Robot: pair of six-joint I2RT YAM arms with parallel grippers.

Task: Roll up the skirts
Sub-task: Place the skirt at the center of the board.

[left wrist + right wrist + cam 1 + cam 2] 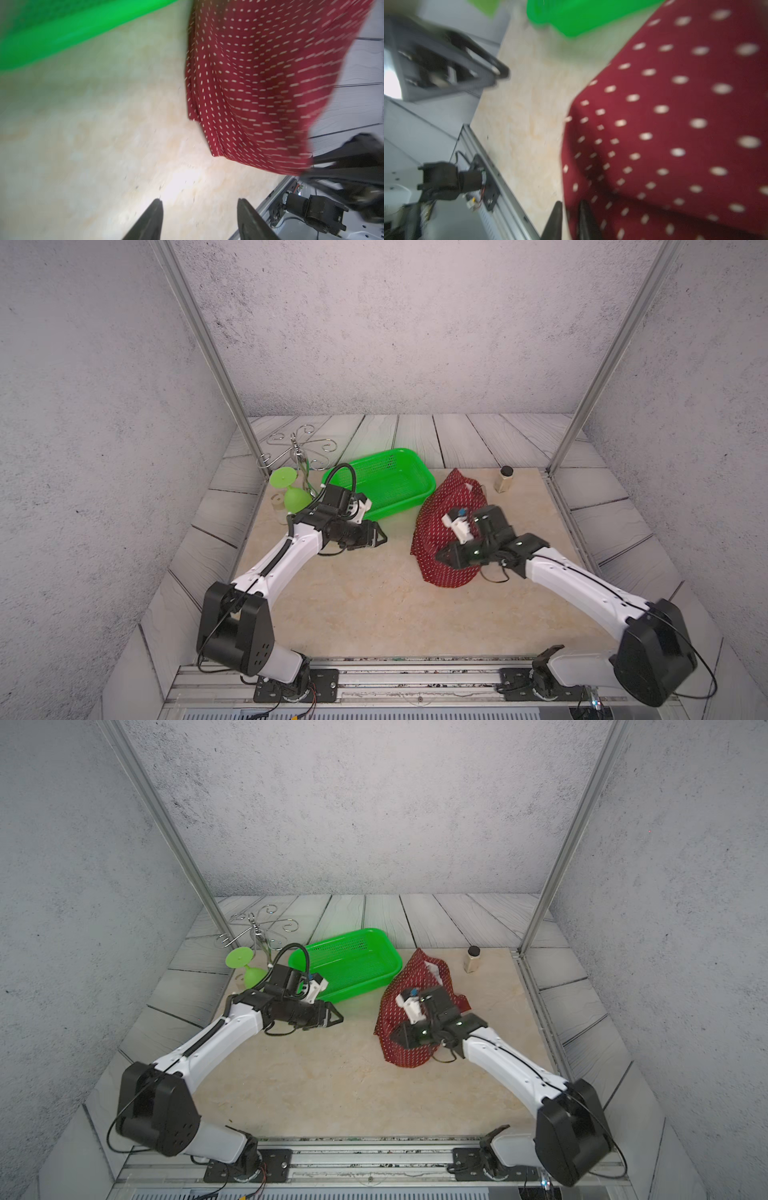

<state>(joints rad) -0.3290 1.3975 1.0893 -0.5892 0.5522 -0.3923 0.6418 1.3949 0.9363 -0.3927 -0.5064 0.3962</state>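
The dark red, white-dotted skirt [432, 531] [388, 1011] lies bunched on the right half of the table, right of the green basket; white lining shows at its far end. My right gripper [439, 558] [395, 1038] sits over its near left edge. In the right wrist view the right gripper [571, 202] has its jaws nearly together, with the skirt [675, 124] edge between them. My left gripper [380, 537] [338, 1018] [199, 200] stands open over bare table, left of the skirt [259, 83] and apart from it.
A green basket [411, 456] [374, 934] stands behind the left gripper. A green goblet [291, 493] and a wire rack [299, 448] sit at the back left. A small capped jar [504, 480] stands at the back right, near a metal post.
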